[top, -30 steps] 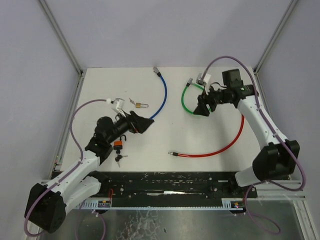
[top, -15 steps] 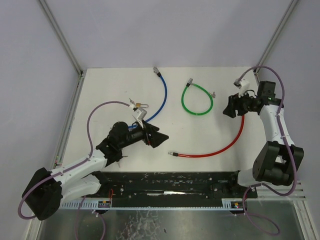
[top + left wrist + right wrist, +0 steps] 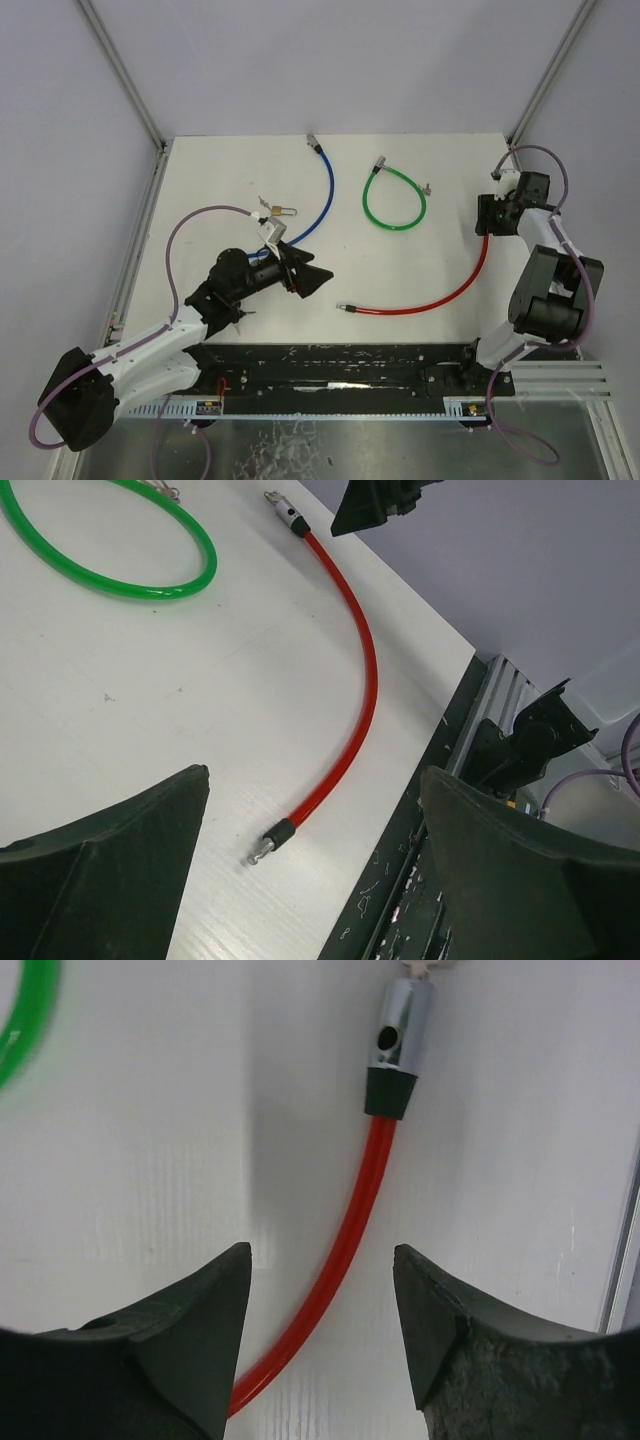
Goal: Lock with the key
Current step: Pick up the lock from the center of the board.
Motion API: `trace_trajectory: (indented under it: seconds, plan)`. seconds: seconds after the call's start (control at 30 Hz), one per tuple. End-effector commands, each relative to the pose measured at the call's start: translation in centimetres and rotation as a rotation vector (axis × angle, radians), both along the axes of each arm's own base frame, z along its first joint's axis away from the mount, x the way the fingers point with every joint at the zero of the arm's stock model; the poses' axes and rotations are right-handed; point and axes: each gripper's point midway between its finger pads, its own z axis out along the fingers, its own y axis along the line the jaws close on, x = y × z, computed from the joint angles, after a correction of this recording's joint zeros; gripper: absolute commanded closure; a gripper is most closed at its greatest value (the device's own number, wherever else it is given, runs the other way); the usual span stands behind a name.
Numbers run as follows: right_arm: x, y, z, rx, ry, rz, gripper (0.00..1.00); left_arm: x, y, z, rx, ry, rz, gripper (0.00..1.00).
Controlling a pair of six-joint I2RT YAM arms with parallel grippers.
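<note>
Right fingers (image 3: 170, 1360) have moved to straddle glossy red cable (image 3: 350, 1230).

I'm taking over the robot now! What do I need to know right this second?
Left gripper: open, empty, above the table near the pin end of the red cable.
Right gripper: open, empty, fingers either side of the red cable below its chrome lock barrel.
Green cable: a closed loop. Blue cable: open, beside a small brass padlock.
Done: nothing on the red cable; its ends lie apart.
Left: join the ends and turn the key.
</note>
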Motion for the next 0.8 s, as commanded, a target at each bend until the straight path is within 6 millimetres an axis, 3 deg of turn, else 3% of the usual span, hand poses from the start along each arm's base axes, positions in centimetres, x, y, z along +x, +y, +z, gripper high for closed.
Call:
trace_trajectory:
  seconds: [0.0, 0.23, 0.77]
  plan:
    - [0.9, -2.5, -1.7, -0.047, 0.025, -0.177, 0.35, 0.2, 0.1, 1.2, -0.029, -0.064, 0.014, 0.14]
    - [1.1, -3.5, -4.4, -0.064, 0.072, -0.234, 0.41, 0.3, 0.2, 1.1, -0.026, -0.06, 0.023, 0.14]
    - [1.0, -2.9, -7.6, -0.007, 0.163, -0.232, 0.7, 0.4, 0.3, 0.8, -0.018, -0.058, 0.028, 0.14]
